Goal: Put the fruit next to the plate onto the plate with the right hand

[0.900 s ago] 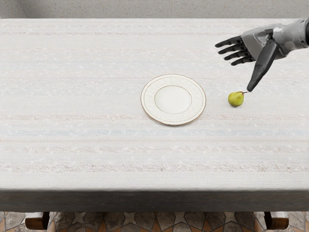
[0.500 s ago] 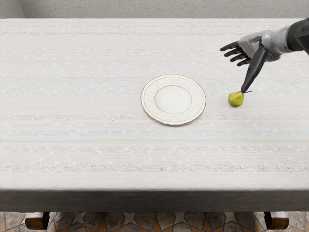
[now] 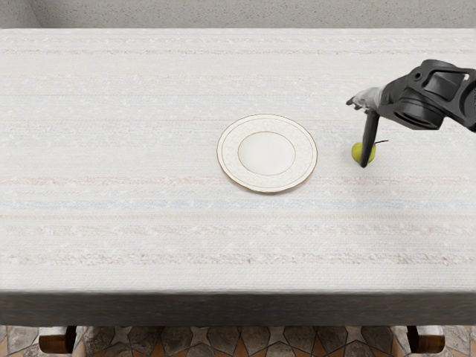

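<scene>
The right hand (image 3: 370,111) reaches down onto the green pear (image 3: 356,152) lying on the table (image 3: 149,223) near the white plate (image 3: 227,152), though I cannot tell whether it grips it.

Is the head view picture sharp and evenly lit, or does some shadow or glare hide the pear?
Head view: sharp everywhere, with no blur and no glare; the light is flat and even, and the plate casts almost no shadow on the table; the pear is partly covered by the right hand, not by shadow.
</scene>
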Motion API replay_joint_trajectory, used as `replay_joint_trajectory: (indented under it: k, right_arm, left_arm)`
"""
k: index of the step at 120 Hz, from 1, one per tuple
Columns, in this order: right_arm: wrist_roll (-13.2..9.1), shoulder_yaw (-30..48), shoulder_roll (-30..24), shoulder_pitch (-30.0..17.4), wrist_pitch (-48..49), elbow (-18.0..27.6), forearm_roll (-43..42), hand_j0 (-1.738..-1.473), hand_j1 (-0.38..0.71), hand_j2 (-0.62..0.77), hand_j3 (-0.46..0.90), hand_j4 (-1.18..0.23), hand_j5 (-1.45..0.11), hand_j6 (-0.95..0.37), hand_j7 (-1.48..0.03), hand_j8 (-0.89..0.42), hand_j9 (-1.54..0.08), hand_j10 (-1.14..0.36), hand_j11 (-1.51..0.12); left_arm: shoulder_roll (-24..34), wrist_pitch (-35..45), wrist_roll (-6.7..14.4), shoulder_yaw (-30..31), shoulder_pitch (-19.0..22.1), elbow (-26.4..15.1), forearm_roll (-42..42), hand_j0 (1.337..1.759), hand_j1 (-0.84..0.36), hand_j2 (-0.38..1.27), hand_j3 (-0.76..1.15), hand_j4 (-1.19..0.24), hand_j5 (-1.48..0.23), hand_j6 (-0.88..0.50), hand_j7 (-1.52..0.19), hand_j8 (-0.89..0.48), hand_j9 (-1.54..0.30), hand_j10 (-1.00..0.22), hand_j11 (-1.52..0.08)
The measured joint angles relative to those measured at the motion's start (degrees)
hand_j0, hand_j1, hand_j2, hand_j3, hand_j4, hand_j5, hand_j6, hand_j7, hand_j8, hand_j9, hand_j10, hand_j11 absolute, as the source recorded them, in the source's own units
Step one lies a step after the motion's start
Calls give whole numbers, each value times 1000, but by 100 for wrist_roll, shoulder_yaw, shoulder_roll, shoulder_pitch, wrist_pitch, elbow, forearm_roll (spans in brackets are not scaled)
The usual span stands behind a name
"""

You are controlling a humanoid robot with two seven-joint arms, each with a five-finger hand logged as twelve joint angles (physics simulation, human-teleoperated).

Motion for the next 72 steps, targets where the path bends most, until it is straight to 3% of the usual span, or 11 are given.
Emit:
replay_joint_trajectory:
  k: [40,72]
  right_arm:
    - [0,-57,126,-454,-1224,-31,-397,-1658,-349,1,0,-2,0,-4,0,-3,0,-2,0]
    - [0,-60,208,-692,-1567,-24,-433,-1658,-349,1,0,-2,0,-4,0,-3,0,-2,0]
  left_arm:
    - [0,2,0,0,0,0,0,1658,343,1,0,-4,-6,-4,-6,-4,-6,-4,-6]
    - [0,4,0,-1,0,0,0,1658,343,1,0,-4,-6,-4,-6,-4,-6,-4,-6]
